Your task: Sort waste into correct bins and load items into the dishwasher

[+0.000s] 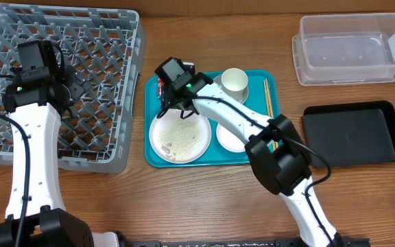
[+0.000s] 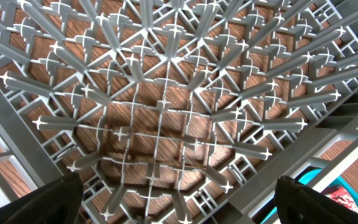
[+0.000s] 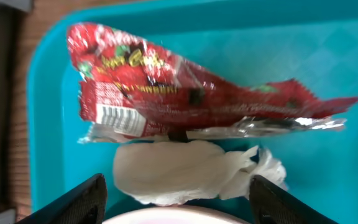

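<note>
Right gripper [image 3: 178, 190]: partly open, nothing held, poised over teal tray's [image 3: 353, 162] far-left corner.
Waste: white tissue [image 3: 179, 177] is seen between the jaws, touching red snack wrapper [image 3: 185, 93] (edges overlapping).
Left gripper [image 2: 176, 193]: fully spread, empty, left of tray.
Risk: wrapper could be pinched along with tissue, so sorting would be spoiled.

Bright even light, blurry wrapper [image 3: 191, 93]

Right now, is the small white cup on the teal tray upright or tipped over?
Upright: the cup on the teal tray shows its full round open mouth to the overhead camera.
</note>
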Available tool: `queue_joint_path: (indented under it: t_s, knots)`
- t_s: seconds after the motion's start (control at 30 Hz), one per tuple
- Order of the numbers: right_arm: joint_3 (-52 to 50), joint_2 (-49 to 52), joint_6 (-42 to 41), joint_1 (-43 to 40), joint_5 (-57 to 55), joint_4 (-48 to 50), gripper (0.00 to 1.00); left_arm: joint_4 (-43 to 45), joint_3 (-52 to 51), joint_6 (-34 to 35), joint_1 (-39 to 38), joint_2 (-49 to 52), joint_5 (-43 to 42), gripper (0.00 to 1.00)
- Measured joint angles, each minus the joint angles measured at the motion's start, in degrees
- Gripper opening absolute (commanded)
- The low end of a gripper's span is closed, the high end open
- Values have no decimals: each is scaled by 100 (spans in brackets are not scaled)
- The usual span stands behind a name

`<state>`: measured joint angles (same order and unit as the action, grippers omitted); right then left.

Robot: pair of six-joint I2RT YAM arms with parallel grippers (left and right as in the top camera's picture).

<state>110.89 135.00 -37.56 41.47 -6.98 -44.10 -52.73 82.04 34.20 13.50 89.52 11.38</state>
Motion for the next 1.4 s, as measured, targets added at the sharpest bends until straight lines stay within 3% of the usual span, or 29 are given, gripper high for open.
queue_joint_path:
  t_s: [0.1,0.2,0.43,0.53,0.8,1.03,1.23,1.4]
  knots:
    - [0,92,-46,7,-120,13,72,0,0,0,0,0,0,100]
    - [0,114,-87,7,-214,66,60,0,0,0,0,0,0,100]
    - [0,114,-129,9,-348,133,16,0,0,0,0,0,0,100]
    - [57,114,-140,9,-369,-4,4,-2,0,0,0,0,0,100]
    - [1049,138,-144,9,-376,-1394,4,-2,0,0,0,0,0,100]
    - [3036,138,83,-2,-437,-2739,4,-2,0,0,0,0,0,100]
    - [4610,133,334,-210,-1473,-3805,4,0,0,0,0,0,0,100]
    - [5104,133,761,-1073,-2181,-4065,4,0,0,0,0,0,0,100]
